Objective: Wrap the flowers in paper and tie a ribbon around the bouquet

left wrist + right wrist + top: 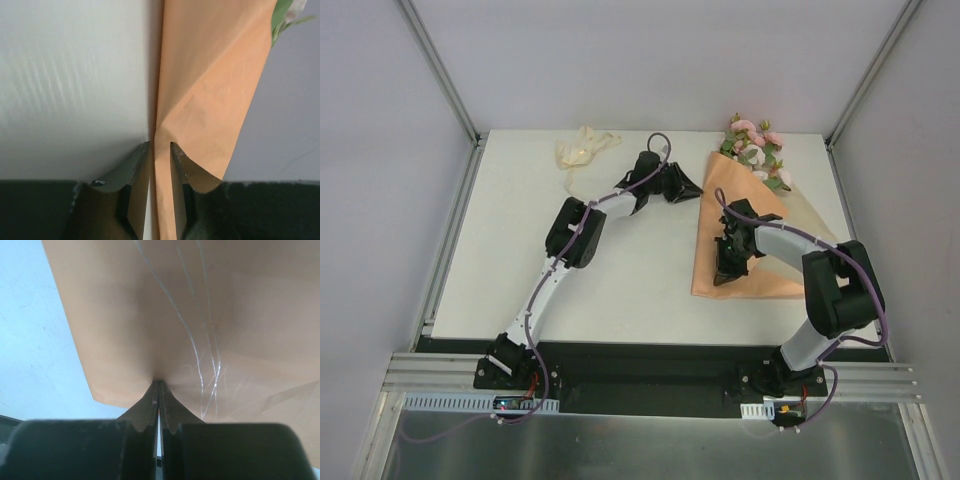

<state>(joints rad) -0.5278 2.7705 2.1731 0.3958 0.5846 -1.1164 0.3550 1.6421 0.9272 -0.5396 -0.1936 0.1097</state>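
The peach-orange paper (740, 182) lies folded at the right of the table. The pink flowers (754, 142) with green leaves (283, 15) stick out of its far end. My left gripper (687, 187) is at the paper's left edge. In the left wrist view a raised fold of paper (210, 90) stands between the slightly parted fingers of the left gripper (160, 144), with a sliver of table showing beside it. My right gripper (727, 270) points down on the near left part of the sheet. Its tips (158, 382) are shut and press the paper (150, 305). The cream ribbon (582, 148) lies bunched at the back left.
The white table (620, 280) is framed by grey walls and metal posts (445, 75) at the back corners. The right arm's elbow (840, 285) hangs over the paper's near right corner. A black strip and rail run along the near edge.
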